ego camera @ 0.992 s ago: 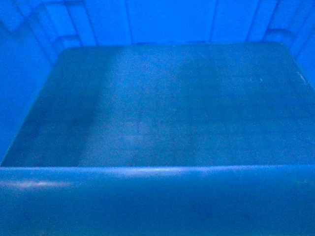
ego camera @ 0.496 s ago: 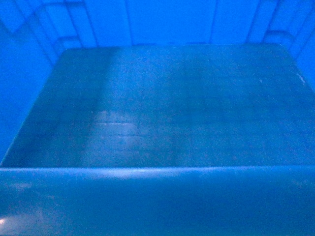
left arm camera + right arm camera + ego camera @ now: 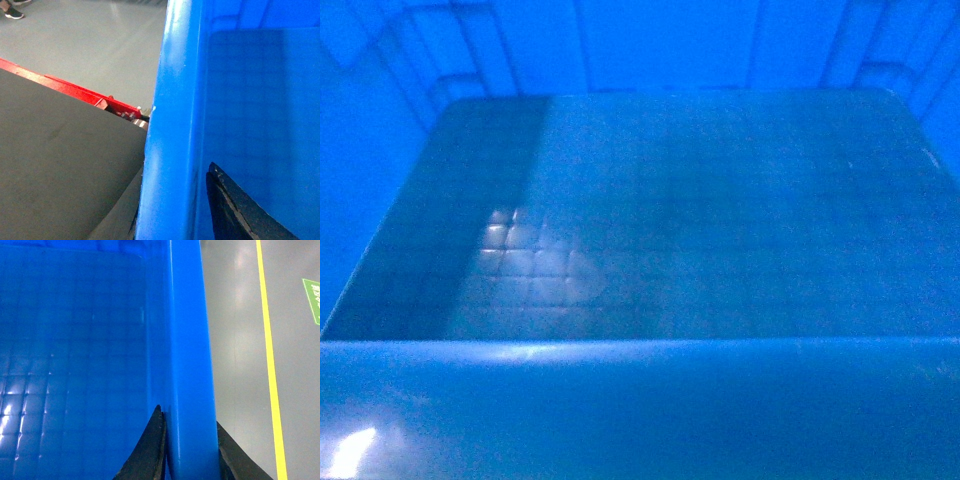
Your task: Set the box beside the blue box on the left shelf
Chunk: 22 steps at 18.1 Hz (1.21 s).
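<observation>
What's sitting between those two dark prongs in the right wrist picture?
The thick rim of the box: the right end effector has one finger inside the wall and one outside, as the right wrist view shows. Beyond lies grey floor with a yellow line.

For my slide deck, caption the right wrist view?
Right gripper clamps the blue box rim over grey floor with a yellow line.

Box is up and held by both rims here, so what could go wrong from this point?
The head view shows nothing but the box, so shelf alignment may be blind. The right gripper pinches only the thin rim, so the box could slip or tilt. The left side passes close to the red frame and might catch.
</observation>
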Available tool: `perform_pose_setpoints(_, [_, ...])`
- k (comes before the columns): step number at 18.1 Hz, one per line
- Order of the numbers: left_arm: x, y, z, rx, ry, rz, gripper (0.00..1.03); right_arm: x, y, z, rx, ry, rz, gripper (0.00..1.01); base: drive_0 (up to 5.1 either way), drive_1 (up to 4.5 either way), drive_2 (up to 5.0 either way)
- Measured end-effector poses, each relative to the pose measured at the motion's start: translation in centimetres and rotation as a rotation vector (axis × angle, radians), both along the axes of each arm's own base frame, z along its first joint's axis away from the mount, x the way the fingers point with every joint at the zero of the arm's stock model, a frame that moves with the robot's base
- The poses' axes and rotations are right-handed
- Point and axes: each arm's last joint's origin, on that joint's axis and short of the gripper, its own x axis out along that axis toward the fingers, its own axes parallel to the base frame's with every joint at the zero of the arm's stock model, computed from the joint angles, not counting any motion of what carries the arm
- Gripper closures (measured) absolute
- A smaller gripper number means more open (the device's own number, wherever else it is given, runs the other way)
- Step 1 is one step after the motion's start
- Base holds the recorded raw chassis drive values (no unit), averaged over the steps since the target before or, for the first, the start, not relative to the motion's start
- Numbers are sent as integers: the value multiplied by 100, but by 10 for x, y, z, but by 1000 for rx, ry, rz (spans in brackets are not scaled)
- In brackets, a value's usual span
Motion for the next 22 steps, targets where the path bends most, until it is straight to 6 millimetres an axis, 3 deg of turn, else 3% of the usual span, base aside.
perform_pose_setpoints(22, [0,0,0,0,1,0,73,0,0,0,0,0,0,89,-136,-136,-136])
